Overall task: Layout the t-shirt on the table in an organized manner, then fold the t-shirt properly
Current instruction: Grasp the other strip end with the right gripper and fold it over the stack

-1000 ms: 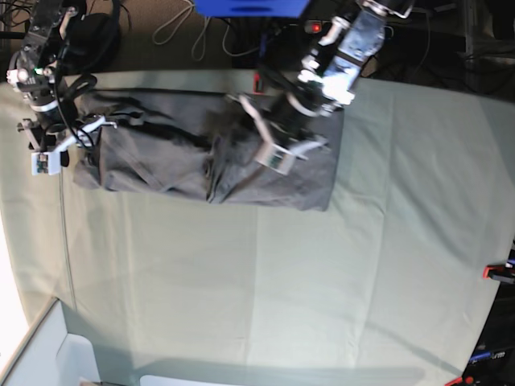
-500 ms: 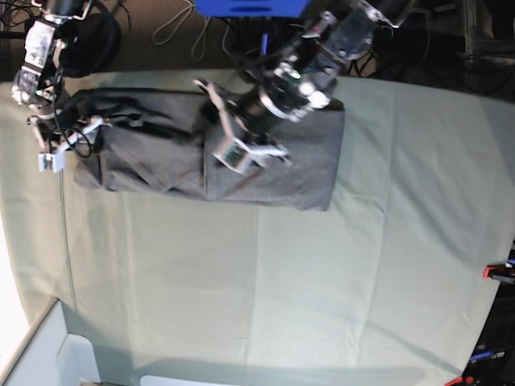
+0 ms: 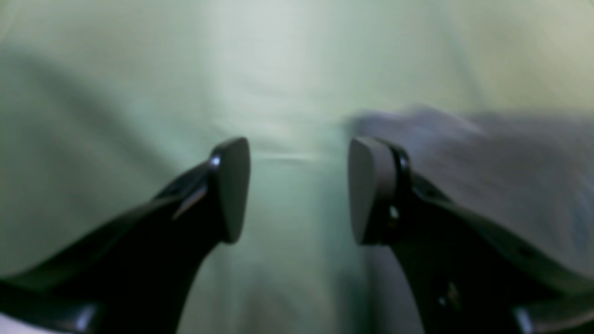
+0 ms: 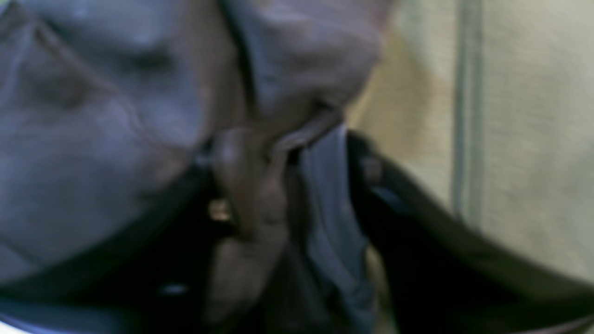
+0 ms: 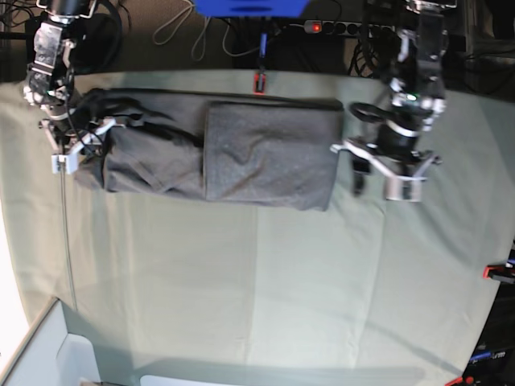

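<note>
The dark grey t-shirt [image 5: 265, 153] lies as a long folded band across the far side of the table [image 5: 282, 281]. My left gripper [image 5: 378, 183] hovers just past the shirt's right edge, off the fabric. In the left wrist view the left gripper [image 3: 299, 190] is open over pale green cloth, with the t-shirt [image 3: 501, 157] edge at its right. My right gripper [image 5: 80, 145] is at the shirt's crumpled left end. In the blurred right wrist view the right gripper [image 4: 287, 185] has a fold of t-shirt [image 4: 93, 116] bunched between its jaws. A firm pinch cannot be made out.
Red clamps sit at the far edge [image 5: 256, 82] and the right edge [image 5: 495, 272]. A blue box [image 5: 251, 6], cables and a power strip [image 5: 322, 26] lie beyond the table. A white container [image 5: 48, 354] stands at the near left corner.
My left arm swung from above the shirt's middle to beyond its right edge, leaving that half lying flat. The right gripper's jaws have narrowed around the shirt's left end.
</note>
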Robot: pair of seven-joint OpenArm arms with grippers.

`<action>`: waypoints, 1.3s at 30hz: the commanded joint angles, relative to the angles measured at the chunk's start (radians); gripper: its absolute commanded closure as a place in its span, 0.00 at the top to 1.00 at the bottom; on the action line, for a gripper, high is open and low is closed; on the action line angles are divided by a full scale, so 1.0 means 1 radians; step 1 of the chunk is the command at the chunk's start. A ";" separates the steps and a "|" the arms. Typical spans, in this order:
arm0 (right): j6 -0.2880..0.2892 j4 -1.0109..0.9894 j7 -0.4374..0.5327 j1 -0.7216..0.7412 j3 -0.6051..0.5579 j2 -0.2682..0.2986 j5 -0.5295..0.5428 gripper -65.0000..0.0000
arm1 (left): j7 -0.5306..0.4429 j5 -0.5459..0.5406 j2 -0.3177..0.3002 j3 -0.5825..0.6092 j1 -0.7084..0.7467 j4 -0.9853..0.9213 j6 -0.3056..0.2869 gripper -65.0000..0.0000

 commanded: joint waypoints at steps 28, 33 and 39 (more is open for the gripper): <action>0.021 0.526 -0.053 -0.144 -0.233 -0.179 0.000 0.00 | -0.025 -0.057 0.019 -0.260 -0.005 -0.042 -0.007 0.50; 0.018 0.486 -0.053 -0.078 -0.401 -0.180 0.000 0.00 | -0.025 -0.062 -0.009 -0.260 0.017 -0.041 -0.007 0.50; 0.016 0.366 -0.051 0.046 -0.571 -0.183 0.000 0.00 | -0.025 -0.067 -0.044 -0.261 0.064 -0.038 -0.007 0.50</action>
